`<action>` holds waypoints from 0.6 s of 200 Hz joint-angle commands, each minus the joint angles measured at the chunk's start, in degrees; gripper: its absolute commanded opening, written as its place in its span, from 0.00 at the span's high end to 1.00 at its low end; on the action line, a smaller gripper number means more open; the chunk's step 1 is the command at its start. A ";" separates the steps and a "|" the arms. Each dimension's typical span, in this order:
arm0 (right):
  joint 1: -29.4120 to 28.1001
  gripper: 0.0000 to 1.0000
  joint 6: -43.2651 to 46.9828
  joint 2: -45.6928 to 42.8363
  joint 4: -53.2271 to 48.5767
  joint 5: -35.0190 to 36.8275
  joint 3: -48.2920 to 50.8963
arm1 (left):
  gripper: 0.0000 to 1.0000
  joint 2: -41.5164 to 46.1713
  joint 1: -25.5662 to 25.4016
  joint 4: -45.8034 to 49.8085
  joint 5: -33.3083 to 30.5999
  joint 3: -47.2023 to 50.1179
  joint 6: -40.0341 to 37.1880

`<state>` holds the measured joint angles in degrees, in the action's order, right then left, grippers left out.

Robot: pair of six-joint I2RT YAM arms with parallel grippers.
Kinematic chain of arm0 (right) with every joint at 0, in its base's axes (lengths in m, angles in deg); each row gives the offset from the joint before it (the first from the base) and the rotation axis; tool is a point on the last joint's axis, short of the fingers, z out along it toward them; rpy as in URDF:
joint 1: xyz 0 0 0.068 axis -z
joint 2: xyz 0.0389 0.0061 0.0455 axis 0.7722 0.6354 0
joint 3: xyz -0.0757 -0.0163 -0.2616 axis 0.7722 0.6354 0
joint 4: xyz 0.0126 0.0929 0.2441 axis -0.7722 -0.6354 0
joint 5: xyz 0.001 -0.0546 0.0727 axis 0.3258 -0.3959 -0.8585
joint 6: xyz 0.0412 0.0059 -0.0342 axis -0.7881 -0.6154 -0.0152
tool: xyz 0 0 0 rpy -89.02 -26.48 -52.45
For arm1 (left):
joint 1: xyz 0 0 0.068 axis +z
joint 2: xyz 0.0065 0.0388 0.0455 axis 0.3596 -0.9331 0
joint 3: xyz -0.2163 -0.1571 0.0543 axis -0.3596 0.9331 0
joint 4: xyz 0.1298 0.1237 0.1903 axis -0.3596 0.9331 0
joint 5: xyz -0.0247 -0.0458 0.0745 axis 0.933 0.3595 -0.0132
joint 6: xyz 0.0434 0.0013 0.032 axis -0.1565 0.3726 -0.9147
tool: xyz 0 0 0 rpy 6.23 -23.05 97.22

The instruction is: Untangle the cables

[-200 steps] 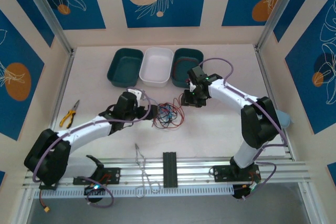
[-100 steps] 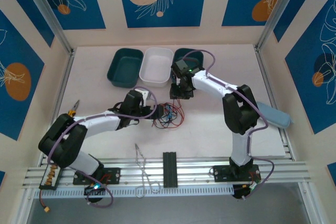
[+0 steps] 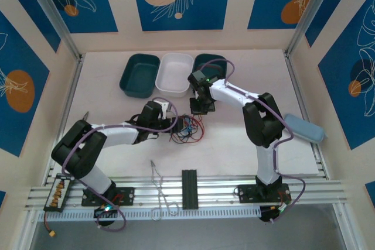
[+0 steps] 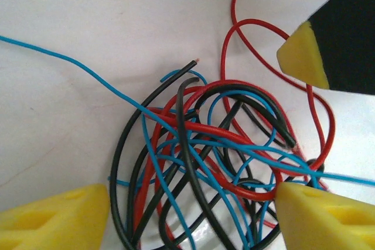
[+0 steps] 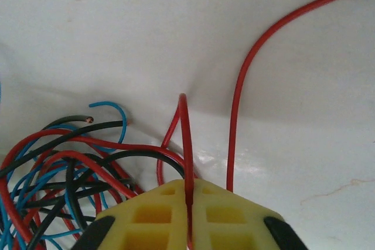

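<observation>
The cables (image 3: 187, 128) lie in one tangle of thin red, black and blue strands at the middle of the table. They show close up in the left wrist view as cables (image 4: 205, 156). My left gripper (image 4: 193, 215) is open, and its yellow fingertips (image 4: 64, 215) straddle the lower part of the tangle. In the top view the left gripper (image 3: 176, 126) is at the tangle's left edge. My right gripper (image 5: 189, 194) is shut on a red cable (image 5: 186, 139) that rises in a loop from between its pads. The right gripper (image 3: 202, 108) sits at the tangle's upper right.
Three trays stand at the back: a dark teal tray (image 3: 140, 75), a white tray (image 3: 175, 73) and a second teal tray (image 3: 206, 61) partly behind the right arm. A silvery pair of forceps and a black block (image 3: 189, 188) lie by the front rail.
My right gripper has moved left and down to the tangle's upper right edge. My left arm's elbow has swung inward while its gripper stayed at the tangle.
</observation>
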<state>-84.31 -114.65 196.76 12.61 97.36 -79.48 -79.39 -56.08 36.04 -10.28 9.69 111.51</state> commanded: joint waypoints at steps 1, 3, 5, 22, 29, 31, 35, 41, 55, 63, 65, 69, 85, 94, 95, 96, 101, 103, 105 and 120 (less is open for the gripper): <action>-0.50 0.99 -0.42 -3.69 -2.07 0.65 -1.54 | 0.35 -0.93 -0.42 -2.30 1.69 -0.76 0.33; -0.51 1.00 -0.42 -4.09 -2.07 0.68 -1.55 | 0.35 -0.89 -0.37 -2.30 1.67 -0.76 0.34; -0.58 1.00 -0.44 -4.39 -2.13 0.76 -1.51 | 0.36 -0.92 -0.41 -2.30 1.69 -0.71 0.34; -1.25 1.00 -0.43 -7.31 -2.50 1.55 -1.55 | 0.43 -0.91 -0.42 -2.22 1.50 -0.41 0.18; -1.61 1.00 -0.40 -8.61 -2.64 1.87 -1.57 | 0.46 -0.91 -0.42 -2.30 1.47 -0.24 0.13; -1.71 1.00 -0.37 -9.06 -2.76 1.98 -1.56 | 0.47 -0.88 -0.39 -2.30 1.44 -0.17 0.11; -1.86 1.00 -0.39 -9.63 -2.81 2.17 -1.65 | 0.48 -0.77 -0.34 -2.30 1.40 -0.07 0.10; -2.16 1.00 -0.30 -10.87 -2.97 2.47 -1.64 | 0.50 -0.83 -0.41 -2.30 1.40 0.08 0.09; -2.86 1.00 -0.23 -13.49 -2.96 2.89 -1.74 | 0.54 -0.47 -0.39 -2.38 1.18 0.53 0.08; -3.12 1.00 -0.11 -15.10 -2.87 2.89 -1.69 | 0.55 -0.32 -0.37 -2.39 1.14 0.72 0.02; -3.19 1.00 -0.15 -15.51 -2.86 2.89 -1.65 | 0.56 -0.25 -0.40 -2.35 1.14 0.78 0.00; -3.31 1.00 -0.12 -16.25 -2.86 2.89 -1.59 | 0.56 -0.15 -0.42 -2.23 1.06 0.86 -0.08; -3.68 1.00 -0.03 -19.46 -2.50 2.56 -1.39 | 0.59 0.53 -0.39 -1.70 0.53 1.17 -0.35; -3.68 1.00 0.14 -21.23 -2.13 2.15 -1.17 | 0.61 1.04 -0.39 -1.31 0.12 1.35 -0.48; -3.68 1.00 0.11 -21.46 -2.10 2.08 -1.18 | 0.61 1.06 -0.40 -1.28 0.06 1.39 -0.46; -3.64 1.00 0.18 -21.70 -2.04 2.00 -1.11 | 0.62 1.08 -0.41 -1.22 -0.02 1.42 -0.54; -3.66 1.00 0.26 -22.65 -1.74 1.65 -0.96 | 0.63 1.32 -0.39 -1.01 -0.23 1.59 -0.61; -3.66 1.00 0.30 -22.96 -1.54 1.48 -0.94 | 0.64 1.41 -0.39 -0.95 -0.30 1.61 -0.62; -3.68 1.00 0.31 -23.32 -1.41 1.38 -0.81 | 0.65 1.50 -0.37 -0.87 -0.39 1.66 -0.62; -3.66 1.00 0.56 -26.05 -0.66 0.62 -0.39 | 0.68 2.14 -0.40 -0.44 -0.99 1.94 -0.84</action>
<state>-87.85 -114.65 174.99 11.24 99.48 -79.68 -79.54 -56.12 34.95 -10.11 10.63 111.66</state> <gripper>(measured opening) 0.047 0.342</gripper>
